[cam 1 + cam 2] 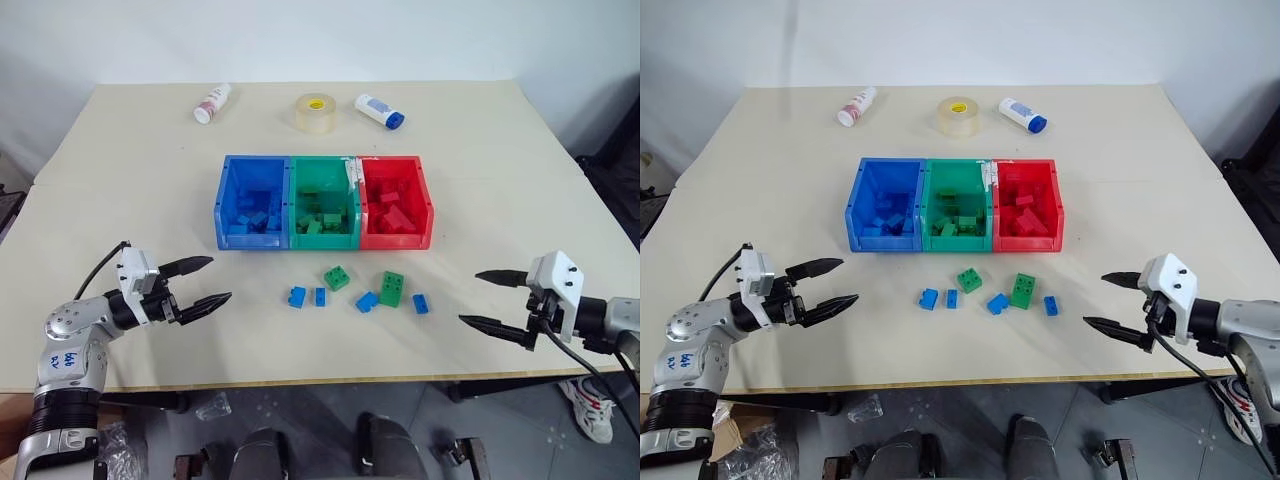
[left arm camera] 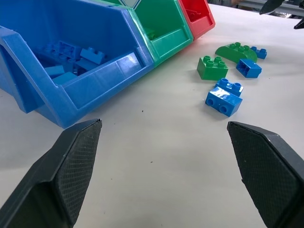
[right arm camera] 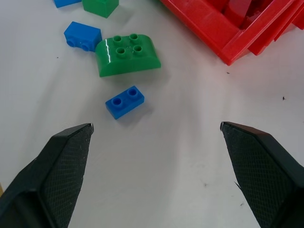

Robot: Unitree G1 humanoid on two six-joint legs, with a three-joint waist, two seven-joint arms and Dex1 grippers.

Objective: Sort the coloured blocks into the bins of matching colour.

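Your left gripper [image 1: 208,282] hovered over the table's [image 1: 120,180] left side, fingers spread wide and empty, pointing toward the loose blocks. The bins [image 1: 324,201] sat mid-table in a row running left to right — blue, green, red — each already holding bricks. Just in front lay the loose blocks [image 1: 358,291], strung in a line along that same axis: four blue, two green. Your right gripper [image 1: 484,299] stood fully open too, holding nothing, aimed left at them.

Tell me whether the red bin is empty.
Not empty: the red bin already holds several red blocks piled inside it.
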